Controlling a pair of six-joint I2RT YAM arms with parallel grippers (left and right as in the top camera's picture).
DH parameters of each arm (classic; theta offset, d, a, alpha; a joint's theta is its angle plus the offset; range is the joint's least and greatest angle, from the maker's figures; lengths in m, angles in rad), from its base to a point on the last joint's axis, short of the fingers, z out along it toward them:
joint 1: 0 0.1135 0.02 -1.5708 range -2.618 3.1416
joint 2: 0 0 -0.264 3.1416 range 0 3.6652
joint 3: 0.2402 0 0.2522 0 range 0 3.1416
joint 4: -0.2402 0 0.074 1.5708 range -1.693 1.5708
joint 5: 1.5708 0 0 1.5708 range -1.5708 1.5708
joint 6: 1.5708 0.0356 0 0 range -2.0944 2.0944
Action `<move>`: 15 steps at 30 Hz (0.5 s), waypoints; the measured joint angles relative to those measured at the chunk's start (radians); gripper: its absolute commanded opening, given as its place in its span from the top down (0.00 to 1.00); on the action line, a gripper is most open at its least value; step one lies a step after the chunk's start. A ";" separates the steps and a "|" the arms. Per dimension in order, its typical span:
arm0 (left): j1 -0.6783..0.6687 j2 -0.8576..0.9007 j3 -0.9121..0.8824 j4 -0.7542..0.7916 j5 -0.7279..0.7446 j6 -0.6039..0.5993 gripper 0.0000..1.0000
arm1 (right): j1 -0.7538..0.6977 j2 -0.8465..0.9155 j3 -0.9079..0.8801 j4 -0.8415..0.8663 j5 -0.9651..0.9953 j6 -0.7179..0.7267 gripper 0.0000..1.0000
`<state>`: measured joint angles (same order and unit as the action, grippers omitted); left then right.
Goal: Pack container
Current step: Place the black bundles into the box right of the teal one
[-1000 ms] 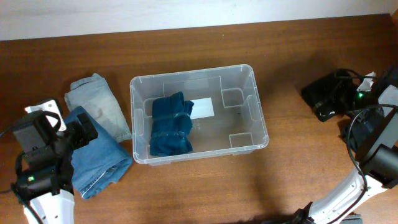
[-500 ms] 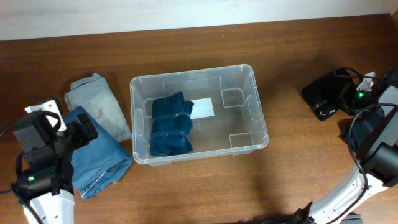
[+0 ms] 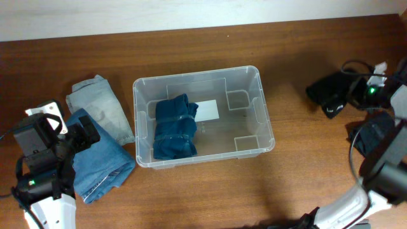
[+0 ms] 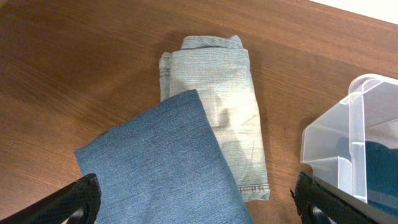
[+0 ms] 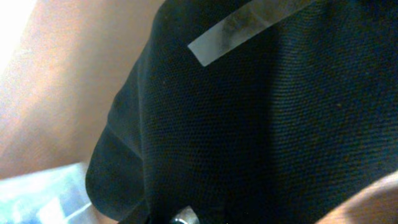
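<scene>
The clear container (image 3: 198, 74) stands mid-table with a dark teal folded garment (image 3: 174, 128) in its left half and a white label (image 3: 207, 111) on its bottom. One corner of the container (image 4: 348, 146) shows in the left wrist view. My left gripper (image 3: 84, 136) hangs open over a folded blue denim piece (image 4: 161, 165), its fingertips (image 4: 78, 200) wide on either side. At the far right my right gripper (image 3: 348, 94) is shut on a black cloth (image 3: 327, 95). That black cloth (image 5: 261, 124), with a pale tag on it, fills the right wrist view.
A light grey-blue folded denim piece (image 3: 98, 105) lies left of the container, partly under the blue denim (image 3: 102, 162). Cables and the right arm's body crowd the right table edge. The table's far edge runs along a white wall.
My right gripper has closed on the black cloth and drawn it slightly up and to the left. The left arm, the container and the denim pieces have not moved.
</scene>
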<state>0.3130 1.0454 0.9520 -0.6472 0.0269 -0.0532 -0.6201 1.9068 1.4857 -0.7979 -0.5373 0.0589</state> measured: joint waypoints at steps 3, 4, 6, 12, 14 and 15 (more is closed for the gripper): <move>0.000 0.000 0.000 0.000 0.000 0.000 0.01 | 0.087 -0.178 0.009 -0.077 -0.019 -0.064 0.74; 0.000 0.000 0.000 0.000 0.000 0.000 0.01 | 0.117 -0.225 0.013 -0.096 -0.029 -0.081 0.74; 0.000 0.000 0.000 0.000 0.000 0.000 0.01 | 0.207 -0.317 0.024 -0.145 -0.044 -0.133 0.74; 0.000 0.000 0.000 0.000 0.000 0.000 0.01 | 0.516 -0.435 0.029 -0.280 -0.032 -0.243 0.74; 0.000 0.000 0.000 0.000 0.000 0.000 0.01 | 0.608 -0.423 0.026 -0.300 -0.005 -0.257 0.74; 0.000 0.000 0.000 0.000 0.000 0.000 0.01 | 0.657 -0.410 0.022 -0.301 0.007 -0.264 0.73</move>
<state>0.3130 1.0454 0.9520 -0.6472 0.0269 -0.0532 0.0372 1.4963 1.5074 -1.0985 -0.5304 -0.2054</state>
